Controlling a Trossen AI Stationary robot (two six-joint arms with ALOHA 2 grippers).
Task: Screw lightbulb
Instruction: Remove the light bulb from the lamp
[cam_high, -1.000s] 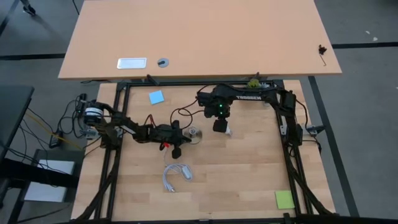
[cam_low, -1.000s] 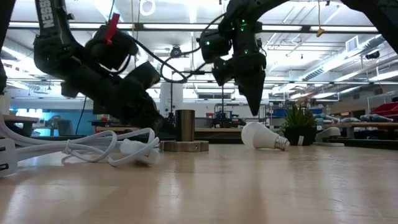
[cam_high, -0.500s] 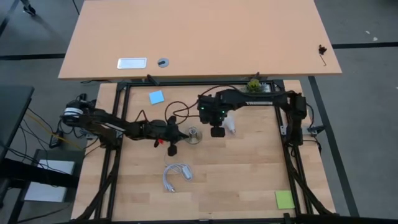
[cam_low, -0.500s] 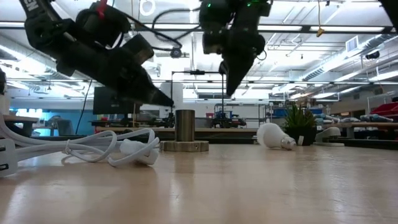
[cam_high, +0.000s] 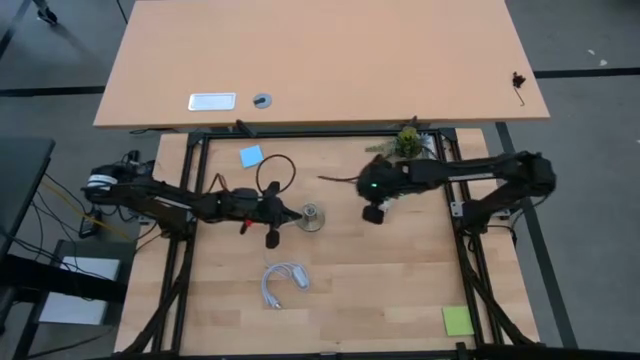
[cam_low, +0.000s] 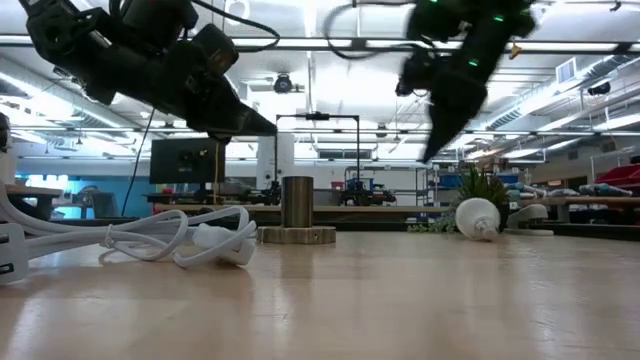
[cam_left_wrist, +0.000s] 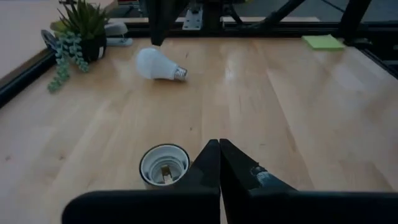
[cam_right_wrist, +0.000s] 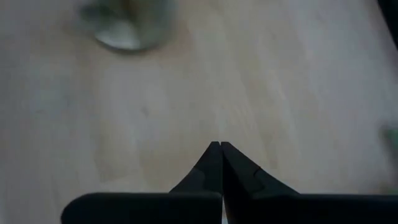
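The wooden table is seen carrying everything, and both arms are held low over it; the left gripper is hung just above and beside the socket, its fingers pressed together on nothing, the open mouth of the socket lying right below its tips. The right gripper is poised above bare wood with its fingers likewise brought together and nothing held between them, the socket showing ahead of it in its wrist view. The lightbulb is found lying on its side on the table, well beyond the left gripper's tips and close below the right arm, near a small potted plant; in the low view the lightbulb rests untouched below the right gripper. It is judged light, rigid, smooth and round, so a roll is likely if nudged, and the frosted shell may crack under a hard squeeze. A gentle hold across the widest part of the globe is suggested, the threaded base left free for the socket
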